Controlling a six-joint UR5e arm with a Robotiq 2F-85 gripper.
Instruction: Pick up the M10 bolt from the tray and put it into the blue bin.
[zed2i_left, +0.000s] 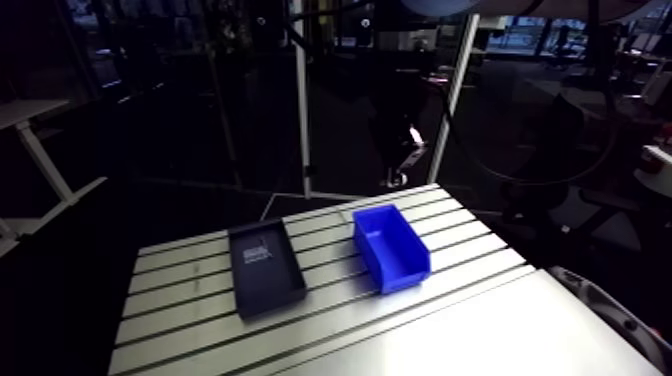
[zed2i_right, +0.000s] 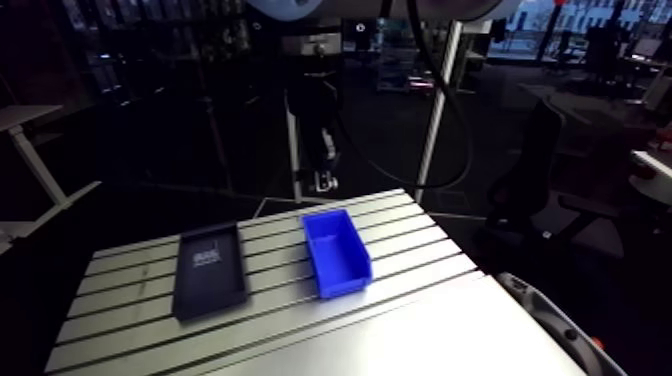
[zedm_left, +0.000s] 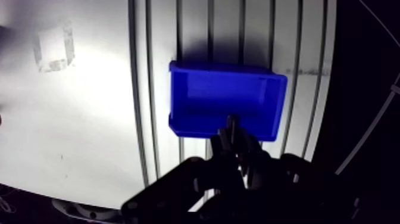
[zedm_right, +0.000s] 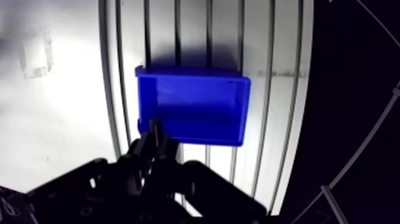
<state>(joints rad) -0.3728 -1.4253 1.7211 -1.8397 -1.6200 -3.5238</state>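
The arm view is dim. Only the counter (zed2i_left: 480, 320) catches light, with a pale sheen on its smooth near plate. The black tray (zed2i_left: 265, 265) reads as a nearly featureless dark patch, while the blue bin (zed2i_left: 390, 245) stays vivid.

In the wrist view, hard light washes the smooth plate beside the bin to white glare. A dark shadow falls on the slots at the bin's far side. The pincer (zedm_left: 233, 128) is a blurred black silhouette. The counter's slots bow toward the edges, and beyond the counter all is black.
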